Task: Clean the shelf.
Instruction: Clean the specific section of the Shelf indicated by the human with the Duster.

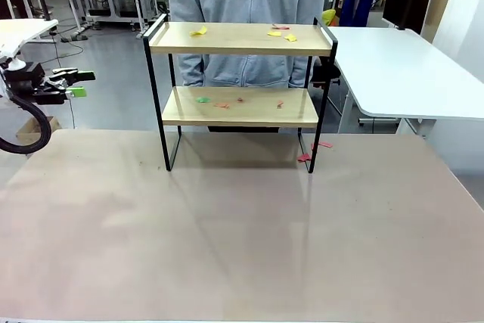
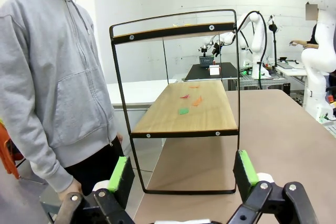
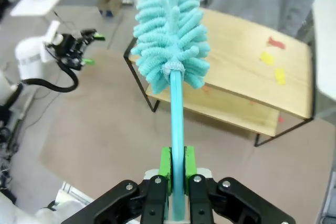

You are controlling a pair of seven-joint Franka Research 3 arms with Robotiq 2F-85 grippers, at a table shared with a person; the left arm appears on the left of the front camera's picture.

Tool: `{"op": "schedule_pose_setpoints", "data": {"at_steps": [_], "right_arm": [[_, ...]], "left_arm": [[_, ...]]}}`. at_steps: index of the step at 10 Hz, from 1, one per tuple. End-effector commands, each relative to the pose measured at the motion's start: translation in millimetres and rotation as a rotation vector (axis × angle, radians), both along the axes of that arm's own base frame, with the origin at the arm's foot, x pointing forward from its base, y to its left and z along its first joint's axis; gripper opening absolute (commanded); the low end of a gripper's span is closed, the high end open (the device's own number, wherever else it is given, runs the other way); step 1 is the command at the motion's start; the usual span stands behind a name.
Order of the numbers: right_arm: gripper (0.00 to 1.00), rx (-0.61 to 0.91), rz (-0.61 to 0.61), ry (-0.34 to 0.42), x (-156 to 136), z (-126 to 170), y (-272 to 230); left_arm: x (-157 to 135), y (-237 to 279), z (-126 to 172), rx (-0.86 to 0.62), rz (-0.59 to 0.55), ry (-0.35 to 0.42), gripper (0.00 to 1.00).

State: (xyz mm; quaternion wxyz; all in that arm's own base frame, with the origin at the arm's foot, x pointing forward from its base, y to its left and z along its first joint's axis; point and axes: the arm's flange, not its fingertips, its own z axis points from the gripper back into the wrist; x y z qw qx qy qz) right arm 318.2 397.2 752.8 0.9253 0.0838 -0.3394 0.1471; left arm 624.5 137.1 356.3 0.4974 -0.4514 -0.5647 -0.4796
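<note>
Shelf cleaning depends on the duster, so start at your right claw. Its green pads are clamped tight on the thin teal handle, low down, which leaves the fluffy head free to sweep. That head hangs above the top board, probably because anything brushed off there drops to the lower board for a later pass.

Your left claw has its jaws spread wide and grips nothing. It sits out past the table's left edge, looking end-on at the shelf, likely parked clear of the sweep.

The shelf stands at the far middle of the table, just in front of a person in a grey hoodie. Paper scraps in yellow and red lie on its top board, with green and orange ones on the lower board. A few red bits rest on the table beside the right front leg.

The tabletop is pale, matte and smooth. Beyond it the room holds a white table, more benches and a grey floor.
</note>
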Motion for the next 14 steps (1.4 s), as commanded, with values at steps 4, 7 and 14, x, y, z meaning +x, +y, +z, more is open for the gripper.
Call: {"op": "schedule_pose_setpoints", "data": {"at_steps": [4, 7, 14], "right_arm": [[0.13, 0.0, 0.0, 0.0, 0.0, 0.0, 0.0], [0.13, -0.038, 0.026, 0.049, 12.8, -2.7, 34.2], [0.13, -0.008, -0.204, 0.083, 37.3, -10.7, 100.6]], "left_arm": [[-1.3, -0.1, 2.5, -0.002, -0.003, -0.006, 1.0], [-1.3, -0.1, 2.5, -0.002, -0.003, -0.006, 1.0], [-1.3, -0.1, 2.5, -0.002, -0.003, -0.006, 1.0]]}}
